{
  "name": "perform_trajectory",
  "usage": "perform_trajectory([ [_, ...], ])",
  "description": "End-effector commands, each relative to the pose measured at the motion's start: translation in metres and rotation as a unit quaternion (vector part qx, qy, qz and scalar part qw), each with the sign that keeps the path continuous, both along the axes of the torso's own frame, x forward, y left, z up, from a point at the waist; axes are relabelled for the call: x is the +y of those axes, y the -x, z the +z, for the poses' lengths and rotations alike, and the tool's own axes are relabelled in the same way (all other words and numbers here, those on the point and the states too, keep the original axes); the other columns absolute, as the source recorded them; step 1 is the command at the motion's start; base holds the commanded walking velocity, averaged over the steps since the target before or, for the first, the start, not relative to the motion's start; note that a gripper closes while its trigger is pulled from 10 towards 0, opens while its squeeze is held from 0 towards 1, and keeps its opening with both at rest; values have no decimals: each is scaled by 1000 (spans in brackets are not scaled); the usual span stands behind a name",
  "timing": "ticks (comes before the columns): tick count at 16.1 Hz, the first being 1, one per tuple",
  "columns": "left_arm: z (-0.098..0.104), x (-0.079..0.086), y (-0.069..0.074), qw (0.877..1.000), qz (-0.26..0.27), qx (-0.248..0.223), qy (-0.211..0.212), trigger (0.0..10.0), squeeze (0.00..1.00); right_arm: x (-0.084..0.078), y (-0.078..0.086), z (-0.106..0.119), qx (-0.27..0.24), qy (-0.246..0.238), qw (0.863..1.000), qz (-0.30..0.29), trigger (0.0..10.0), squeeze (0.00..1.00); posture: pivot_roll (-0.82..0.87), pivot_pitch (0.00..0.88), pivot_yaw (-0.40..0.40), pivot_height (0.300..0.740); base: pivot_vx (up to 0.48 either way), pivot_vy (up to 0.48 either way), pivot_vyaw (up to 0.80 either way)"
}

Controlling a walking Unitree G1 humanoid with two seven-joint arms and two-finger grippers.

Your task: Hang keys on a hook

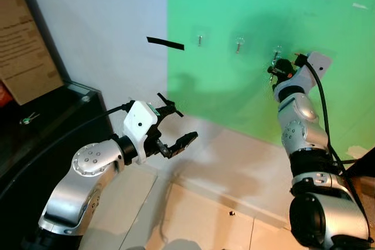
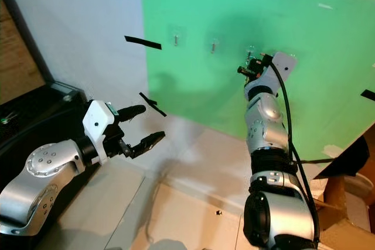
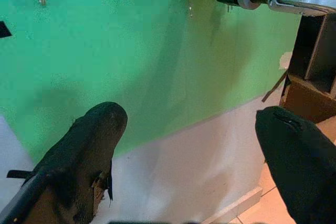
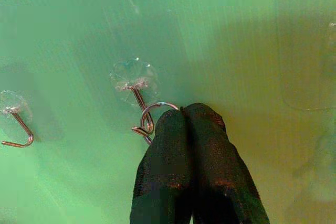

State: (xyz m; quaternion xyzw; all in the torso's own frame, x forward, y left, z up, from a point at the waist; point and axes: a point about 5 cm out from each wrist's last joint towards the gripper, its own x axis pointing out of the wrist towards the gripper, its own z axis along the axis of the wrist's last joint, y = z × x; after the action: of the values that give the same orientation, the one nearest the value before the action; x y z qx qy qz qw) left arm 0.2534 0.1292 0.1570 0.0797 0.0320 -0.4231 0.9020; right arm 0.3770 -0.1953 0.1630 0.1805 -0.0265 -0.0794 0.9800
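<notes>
Four small metal hooks on clear suction pads line the green wall panel [image 1: 234,98], the rightmost one hidden behind my right gripper. My right gripper [image 1: 275,69] is raised to the third hook [image 4: 137,90] from the left, its fingers [image 4: 210,145] shut on the keys. The key ring [image 4: 155,113] sticks out from the fingertips and overlaps the hook's bent end. A key [image 3: 189,1] dangles below the ring. My left gripper [image 2: 147,124] is held out low on the left, open, with nothing between its fingers [image 3: 94,140].
A black cabinet [image 1: 53,121] stands at the left with a cardboard box [image 1: 23,45] behind it. Black tape strips [image 1: 165,43] mark the wall. A cardboard shelf [image 2: 345,180] stands at the right on the tiled floor [image 1: 205,215].
</notes>
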Motion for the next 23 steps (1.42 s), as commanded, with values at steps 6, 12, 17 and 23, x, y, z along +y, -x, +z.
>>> perform_trajectory([
  [6,5,-3,1,1000,-13,-6,-6,10000,8,-6,0,-21,68,35,997,5,10000,0,79,0,-53,740,0,0,0],
  [12,9,-3,-1,1000,-11,-13,7,10000,8,0,1,-24,62,46,997,18,10000,1000,82,0,-54,740,0,0,0],
  [17,5,4,-10,998,49,-23,-7,10000,8,-2,5,-10,-8,49,998,26,10000,1000,75,0,-46,740,0,0,0],
  [23,-4,31,-26,965,246,-84,-27,10000,31,-1,15,-8,-35,62,997,32,10000,1000,69,0,-43,740,0,0,0],
])
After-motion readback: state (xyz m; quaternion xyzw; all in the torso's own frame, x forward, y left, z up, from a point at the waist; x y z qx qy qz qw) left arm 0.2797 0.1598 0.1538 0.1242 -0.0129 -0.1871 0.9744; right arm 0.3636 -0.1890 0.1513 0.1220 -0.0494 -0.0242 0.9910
